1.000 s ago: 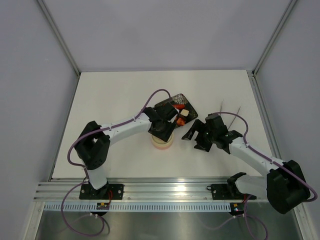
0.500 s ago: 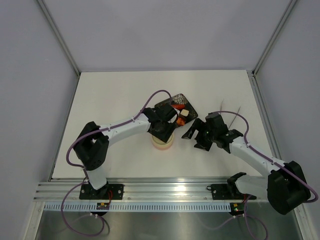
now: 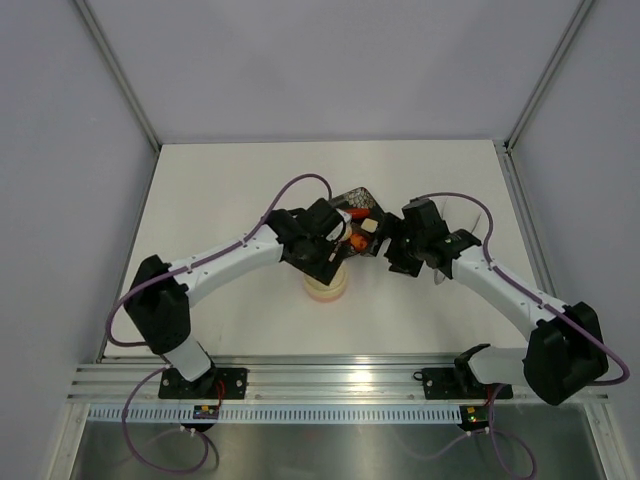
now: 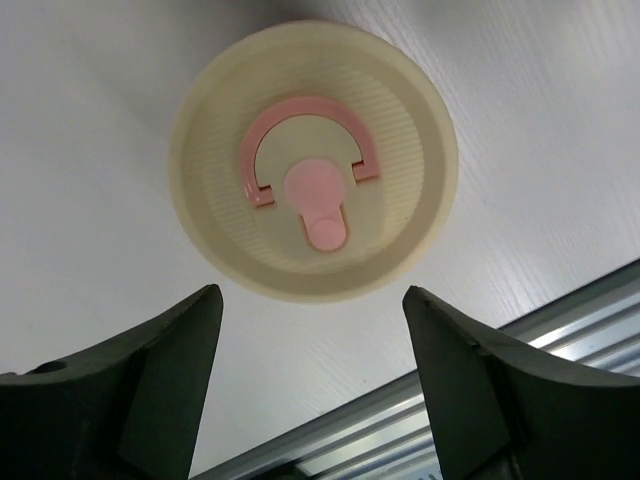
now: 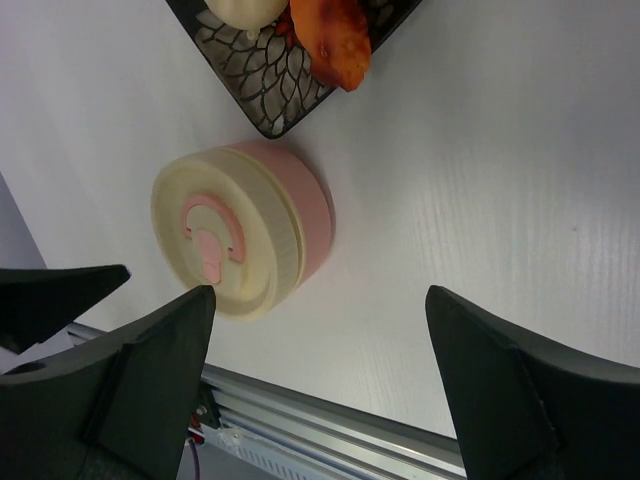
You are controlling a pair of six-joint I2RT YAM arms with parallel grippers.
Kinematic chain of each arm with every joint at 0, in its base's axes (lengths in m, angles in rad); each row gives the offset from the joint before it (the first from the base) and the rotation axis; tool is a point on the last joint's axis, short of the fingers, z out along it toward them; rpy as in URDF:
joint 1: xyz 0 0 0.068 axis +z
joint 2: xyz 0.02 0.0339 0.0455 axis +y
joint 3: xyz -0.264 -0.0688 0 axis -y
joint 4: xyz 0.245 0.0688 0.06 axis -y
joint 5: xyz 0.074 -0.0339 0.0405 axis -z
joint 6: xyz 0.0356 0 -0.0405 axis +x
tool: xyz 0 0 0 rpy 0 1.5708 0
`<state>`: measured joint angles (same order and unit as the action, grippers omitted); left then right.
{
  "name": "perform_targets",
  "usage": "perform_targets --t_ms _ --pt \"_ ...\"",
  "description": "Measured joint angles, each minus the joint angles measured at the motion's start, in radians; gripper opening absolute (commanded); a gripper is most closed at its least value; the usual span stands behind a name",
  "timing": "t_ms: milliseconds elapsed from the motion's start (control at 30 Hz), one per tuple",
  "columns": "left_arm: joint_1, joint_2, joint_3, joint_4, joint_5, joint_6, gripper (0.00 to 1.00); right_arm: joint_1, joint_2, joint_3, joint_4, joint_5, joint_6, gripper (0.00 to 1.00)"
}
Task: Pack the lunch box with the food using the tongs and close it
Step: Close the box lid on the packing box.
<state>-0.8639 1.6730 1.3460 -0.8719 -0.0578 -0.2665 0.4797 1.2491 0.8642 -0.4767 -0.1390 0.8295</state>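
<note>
The lunch box [image 4: 313, 160] is a cream tub with a pink wall [image 5: 312, 215], and its lid with the pink centre mark sits on it. It stands on the table [image 3: 230, 200] just in front of the black tray. My left gripper [image 4: 312, 300] hangs open above the lid, touching nothing. My right gripper [image 5: 320, 300] is open and empty, to the right of the box. Food lies on the tray: an orange piece [image 5: 335, 35] and a pale ball [image 5: 245, 10]. A thin arm of the tongs [image 3: 481, 217] shows beyond my right wrist, mostly hidden.
The black patterned tray [image 5: 270, 100] sits at an angle behind the lunch box [image 3: 325, 285], with my two wrists crowding over it. The aluminium rail [image 5: 400, 425] runs along the table's near edge. White walls enclose the table on three sides.
My left gripper has opened wider and risen off the lid, which stays on the box. My right arm has moved away from me, towards the tray.
</note>
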Motion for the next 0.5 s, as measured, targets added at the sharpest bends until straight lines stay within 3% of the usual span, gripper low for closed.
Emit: perform_targets --t_ms 100,233,300,367,500 --pt "0.04 -0.075 -0.002 0.001 0.034 -0.02 0.67 0.011 0.061 0.067 -0.031 0.03 -0.025 0.93" --pt "0.206 -0.207 -0.087 0.064 0.124 -0.071 0.5 0.051 0.146 0.164 -0.079 0.078 -0.055 0.87" --pt "0.286 -0.246 -0.136 0.078 0.143 -0.095 0.43 0.082 0.177 0.201 -0.089 0.094 -0.067 0.76" --pt "0.341 -0.263 -0.19 0.097 0.159 -0.124 0.39 0.116 0.201 0.232 -0.089 0.097 -0.079 0.68" --pt "0.366 -0.259 -0.268 0.119 0.195 -0.175 0.39 0.166 0.262 0.297 -0.089 0.093 -0.101 0.69"
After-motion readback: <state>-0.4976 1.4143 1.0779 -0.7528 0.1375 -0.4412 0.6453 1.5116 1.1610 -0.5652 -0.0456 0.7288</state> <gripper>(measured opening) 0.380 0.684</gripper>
